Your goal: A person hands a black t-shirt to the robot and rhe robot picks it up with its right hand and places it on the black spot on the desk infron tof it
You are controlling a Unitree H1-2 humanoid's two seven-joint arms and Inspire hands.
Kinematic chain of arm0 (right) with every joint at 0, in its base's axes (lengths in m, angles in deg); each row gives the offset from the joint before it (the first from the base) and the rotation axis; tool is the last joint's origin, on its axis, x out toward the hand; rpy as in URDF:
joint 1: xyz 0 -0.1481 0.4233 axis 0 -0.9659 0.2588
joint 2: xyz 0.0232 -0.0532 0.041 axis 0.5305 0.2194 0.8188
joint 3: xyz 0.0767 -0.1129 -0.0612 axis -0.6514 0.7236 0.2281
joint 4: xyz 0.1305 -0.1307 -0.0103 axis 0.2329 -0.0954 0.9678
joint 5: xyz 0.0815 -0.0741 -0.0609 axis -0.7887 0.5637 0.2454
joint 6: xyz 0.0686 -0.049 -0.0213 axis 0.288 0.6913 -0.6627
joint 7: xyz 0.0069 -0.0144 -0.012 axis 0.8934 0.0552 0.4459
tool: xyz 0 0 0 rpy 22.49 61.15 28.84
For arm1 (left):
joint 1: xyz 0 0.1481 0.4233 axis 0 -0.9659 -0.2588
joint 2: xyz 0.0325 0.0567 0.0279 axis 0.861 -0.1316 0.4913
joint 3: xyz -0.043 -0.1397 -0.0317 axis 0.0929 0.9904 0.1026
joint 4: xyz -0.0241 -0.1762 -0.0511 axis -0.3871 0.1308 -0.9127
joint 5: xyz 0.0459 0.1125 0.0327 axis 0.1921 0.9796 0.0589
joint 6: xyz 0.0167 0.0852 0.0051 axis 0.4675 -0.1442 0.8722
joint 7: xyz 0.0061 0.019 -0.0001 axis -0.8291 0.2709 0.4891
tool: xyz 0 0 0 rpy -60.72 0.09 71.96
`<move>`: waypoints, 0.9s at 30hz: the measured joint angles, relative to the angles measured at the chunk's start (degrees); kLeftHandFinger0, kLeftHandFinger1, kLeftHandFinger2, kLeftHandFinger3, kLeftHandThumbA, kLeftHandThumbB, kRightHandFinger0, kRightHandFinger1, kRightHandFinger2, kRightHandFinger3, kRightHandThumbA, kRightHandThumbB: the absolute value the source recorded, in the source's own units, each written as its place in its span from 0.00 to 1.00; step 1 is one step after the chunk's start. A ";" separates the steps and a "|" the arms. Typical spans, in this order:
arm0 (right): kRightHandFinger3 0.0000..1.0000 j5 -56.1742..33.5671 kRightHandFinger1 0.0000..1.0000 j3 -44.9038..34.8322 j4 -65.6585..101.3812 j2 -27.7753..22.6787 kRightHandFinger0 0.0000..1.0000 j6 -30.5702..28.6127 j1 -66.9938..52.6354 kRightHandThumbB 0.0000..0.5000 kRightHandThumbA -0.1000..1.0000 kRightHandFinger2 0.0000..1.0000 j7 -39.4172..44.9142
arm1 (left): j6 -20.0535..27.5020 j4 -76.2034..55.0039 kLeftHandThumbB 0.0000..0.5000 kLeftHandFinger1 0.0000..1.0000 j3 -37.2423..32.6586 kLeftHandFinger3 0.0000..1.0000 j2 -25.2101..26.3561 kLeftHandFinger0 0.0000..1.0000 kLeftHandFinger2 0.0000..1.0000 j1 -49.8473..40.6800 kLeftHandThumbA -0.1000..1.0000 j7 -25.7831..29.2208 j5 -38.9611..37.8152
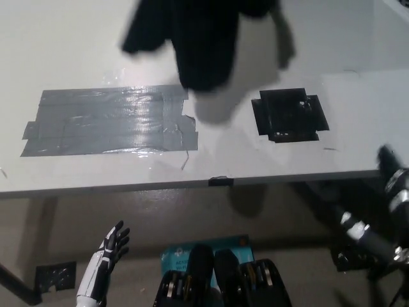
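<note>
Fingers of the white left hand are spread apart and hold nothing; this hand rests low, below the near edge of the desk, over the floor. Off to their right, at the picture's right border, the black right hand shows only in part at the desk edge, and whether it is open or closed cannot be told. Its black arm comes up from the lower right.

Beyond the left fingers runs the desk's near edge, a long straight line across the whole view, with a small dark clip on it about midway. Past that edge and straight out from the left fingers lies a wide patch of grey tape, flat on the desk top. Further right, nearer the right hand, sits the black spot, a squarish patch of black tape, bare, with open desk surface all round it.

Farthest away, at the top of the view, the black t-shirt hangs blurred above the desk, between the two patches and beyond both, with its shadow on the desk beneath it
</note>
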 measured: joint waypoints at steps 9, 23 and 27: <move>1.00 4.23 1.00 -2.37 13.21 -0.98 1.00 5.05 14.80 0.70 0.95 1.00 0.05 | 0.51 0.00 1.00 1.00 -0.10 1.00 0.23 1.00 1.00 0.20 1.00 -0.02 0.31; 1.00 3.59 1.00 1.57 -1.93 -1.06 1.00 19.66 31.03 0.81 0.98 1.00 2.98 | 1.31 -0.01 1.00 1.00 -0.29 1.00 0.46 1.00 1.00 0.37 1.00 -0.02 1.33; 1.00 3.28 1.00 2.10 -12.78 -0.88 1.00 21.62 36.41 0.85 0.97 1.00 3.27 | 1.45 -0.02 1.00 1.00 -0.29 1.00 0.67 1.00 1.00 0.37 1.00 -0.04 1.37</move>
